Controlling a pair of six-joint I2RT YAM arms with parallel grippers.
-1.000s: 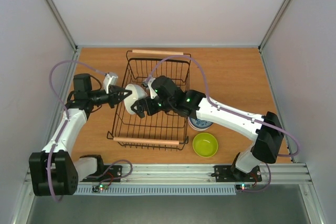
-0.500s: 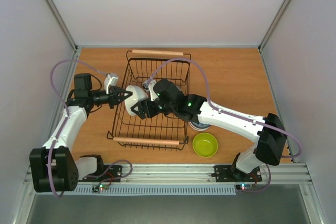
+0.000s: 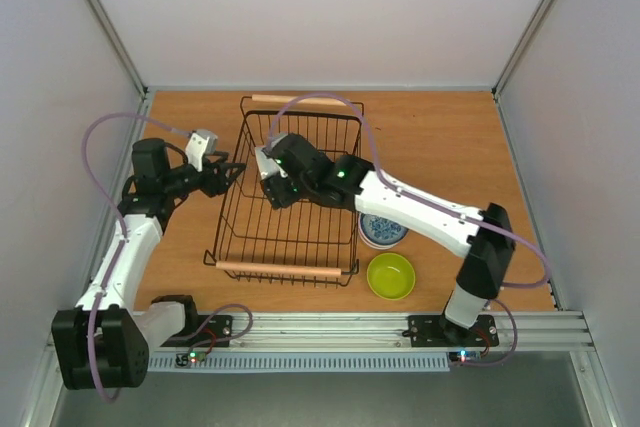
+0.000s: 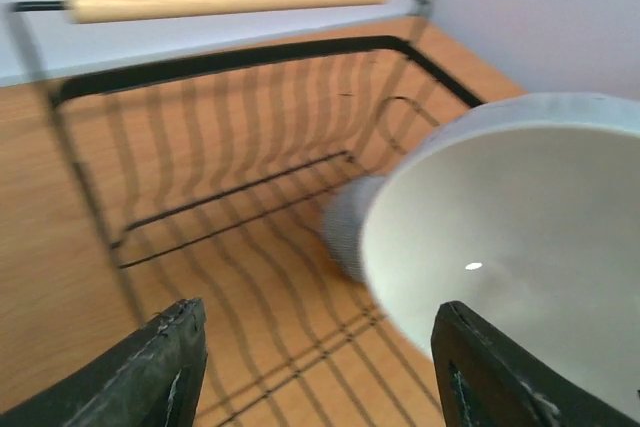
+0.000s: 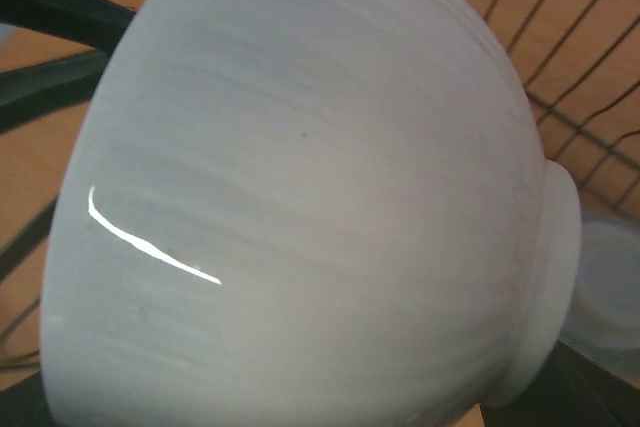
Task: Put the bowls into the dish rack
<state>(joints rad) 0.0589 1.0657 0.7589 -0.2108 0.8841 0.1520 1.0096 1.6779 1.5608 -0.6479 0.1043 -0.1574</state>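
Bowl (image 5: 300,197), white, in right gripper (image 3: 270,173)

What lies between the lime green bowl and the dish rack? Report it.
Only bare table separates lime green bowl and dish rack, in the top external view.

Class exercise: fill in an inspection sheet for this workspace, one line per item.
Surface: orange-brown wooden table.
Job's things: dish rack at centre; white bowl held tilted over it; green bowl and patterned bowl on the table, right of the rack.
Clutter: nothing seen.
Grippers: left gripper open, at the rack's left edge; right gripper shut on the white bowl.
Cables: purple cables loop over both arms.
Surroundings: white walls; metal rail at the near edge.
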